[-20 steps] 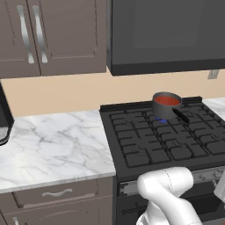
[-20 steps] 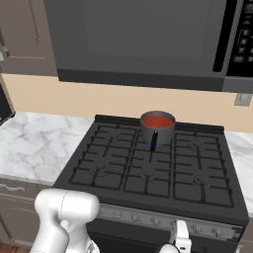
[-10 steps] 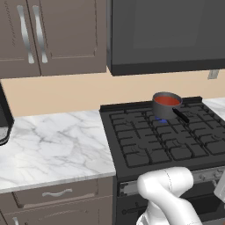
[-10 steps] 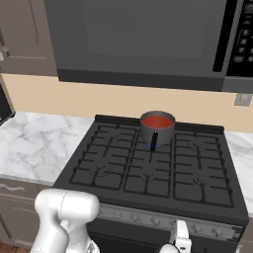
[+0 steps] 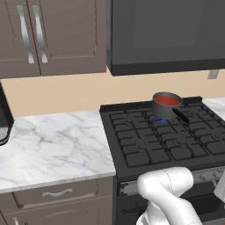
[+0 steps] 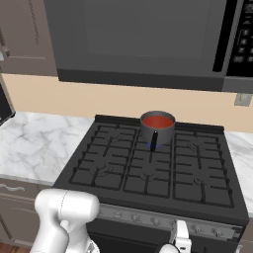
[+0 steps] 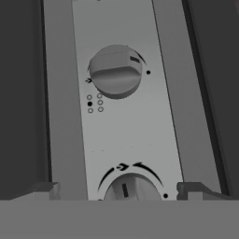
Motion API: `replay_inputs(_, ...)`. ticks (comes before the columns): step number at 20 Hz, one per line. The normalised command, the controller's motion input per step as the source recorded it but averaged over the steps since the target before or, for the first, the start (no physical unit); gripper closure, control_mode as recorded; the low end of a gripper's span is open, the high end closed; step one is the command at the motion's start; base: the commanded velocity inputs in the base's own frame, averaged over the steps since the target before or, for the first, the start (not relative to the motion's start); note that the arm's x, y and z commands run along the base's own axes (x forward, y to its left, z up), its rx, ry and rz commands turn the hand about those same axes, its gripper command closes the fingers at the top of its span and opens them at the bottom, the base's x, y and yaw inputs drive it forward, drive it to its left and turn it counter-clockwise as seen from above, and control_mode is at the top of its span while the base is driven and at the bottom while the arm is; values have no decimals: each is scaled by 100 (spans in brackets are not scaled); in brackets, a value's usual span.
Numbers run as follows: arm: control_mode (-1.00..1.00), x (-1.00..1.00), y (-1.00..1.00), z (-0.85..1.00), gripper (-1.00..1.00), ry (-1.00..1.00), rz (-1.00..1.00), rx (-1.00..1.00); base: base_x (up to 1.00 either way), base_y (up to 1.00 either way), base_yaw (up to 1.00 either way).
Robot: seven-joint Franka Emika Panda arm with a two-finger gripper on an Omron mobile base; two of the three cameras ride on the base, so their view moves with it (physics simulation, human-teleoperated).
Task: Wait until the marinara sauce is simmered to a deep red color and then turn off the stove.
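While the end effector [image 7: 119, 191] hangs low before the silvery knob strip [image 7: 126, 126] of the stove [image 6: 153, 173], its two dark fingertips [image 7: 39, 190] stand wide apart at either side of the hand view — open and holding nothing. Straight between those tips sits a round grey knob [image 7: 128, 190], only its upper half showing, with a dark mark on its face and arc markings above it; I cannot tell whether the tips touch it. Farther along the strip, beyond the end effector, a second knob [image 7: 115, 71] stands with a small cluster of dots beside it. Up and well away from the end effector, on a rear burner of the black range, rests the small dark grey saucepan [image 6: 157, 127] — the marinara sauce [image 6: 158, 121] fills it as a smooth red round surface ringed by the rim, and the pan's dark handle [image 6: 153, 140] points toward the front. A small blue flame [image 5: 162, 119] shows beneath the pan. Above the range hangs a dark microwave [image 6: 143, 39]; to the side of the range lies the white marble countertop [image 5: 52, 145] with brown cabinets [image 5: 48, 35] over it.
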Motion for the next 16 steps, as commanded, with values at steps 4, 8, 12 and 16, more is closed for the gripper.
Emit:
replay_inputs(4,-100,0,0,0,-100,0,0,0,0,0,0)
replay_inputs(8,-100,0,0,0,-100,0,0,0,0,0,0)
replay_inputs(12,-100,0,0,0,-100,0,0,0,0,0,0)
replay_inputs(16,-100,0,0,0,-100,0,0,0,0,0,0)
